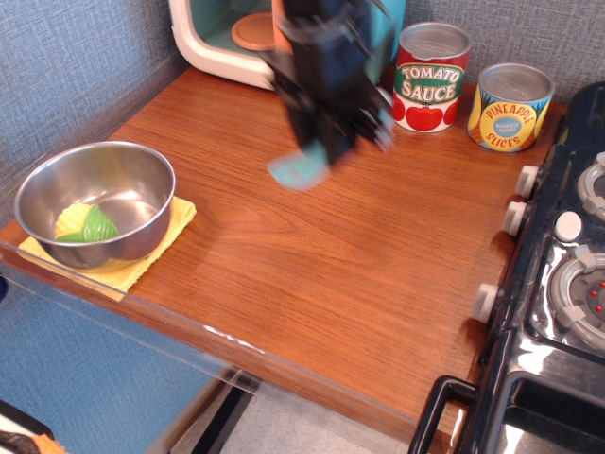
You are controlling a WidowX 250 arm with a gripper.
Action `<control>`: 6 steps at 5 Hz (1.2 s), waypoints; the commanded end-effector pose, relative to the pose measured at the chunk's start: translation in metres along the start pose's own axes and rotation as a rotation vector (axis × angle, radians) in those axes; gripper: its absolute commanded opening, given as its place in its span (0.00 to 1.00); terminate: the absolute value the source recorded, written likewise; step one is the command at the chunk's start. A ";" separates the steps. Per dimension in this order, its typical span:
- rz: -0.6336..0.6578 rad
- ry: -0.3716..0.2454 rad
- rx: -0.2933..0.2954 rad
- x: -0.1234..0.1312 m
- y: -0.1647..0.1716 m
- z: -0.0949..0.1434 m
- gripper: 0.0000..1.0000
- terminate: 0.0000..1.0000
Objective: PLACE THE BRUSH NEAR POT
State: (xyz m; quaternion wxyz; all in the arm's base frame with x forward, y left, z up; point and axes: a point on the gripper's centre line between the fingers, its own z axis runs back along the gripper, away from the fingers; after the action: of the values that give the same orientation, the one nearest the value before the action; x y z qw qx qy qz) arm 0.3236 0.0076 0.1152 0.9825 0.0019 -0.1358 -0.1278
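Wooden desk (321, 255), brown grain running along the top, clear plastic edge along the near side. At the near left corner, a yellow cloth (165, 236) lying flat, with the steel pot (95, 201) resting on it. At the back right, two printed tins standing upright just beside each other: tomato sauce can (432, 78) and pineapple slices can (509, 107). At the back edge, base of a white and teal toy appliance (222, 43). Along the right side, a black toy stove (558, 274) against the desk.
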 end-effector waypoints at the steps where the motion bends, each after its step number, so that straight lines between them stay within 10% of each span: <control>1: 0.218 0.037 0.097 -0.005 0.099 0.003 0.00 0.00; 3: 0.293 0.114 0.157 -0.034 0.187 -0.019 0.00 0.00; 6: 0.226 0.145 0.144 -0.026 0.209 -0.065 0.00 0.00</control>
State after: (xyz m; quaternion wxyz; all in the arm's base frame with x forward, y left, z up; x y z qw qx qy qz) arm 0.3714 0.2104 0.0260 0.9978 0.0499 -0.0438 -0.0022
